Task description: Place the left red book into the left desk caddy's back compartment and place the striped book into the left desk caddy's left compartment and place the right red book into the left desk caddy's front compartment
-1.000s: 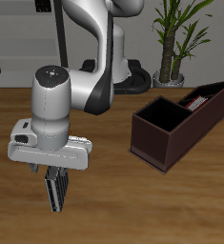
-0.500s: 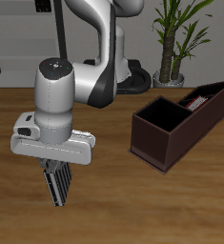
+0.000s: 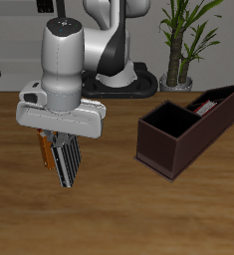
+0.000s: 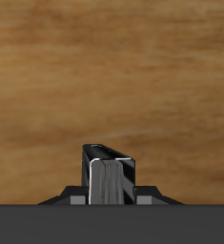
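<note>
1 striped book in pincer (orange-brown book behind).

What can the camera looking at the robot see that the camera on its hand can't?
Only the exterior view shows the white robot arm, the potted green plant, an orange-brown book behind the end effector, and the long dark maroon-brown desk caddy's compartments. Only the wrist view shows the slim grey-and-black striped book's end up close. Both show that book clamped in the end effector above the brown wooden table.
</note>
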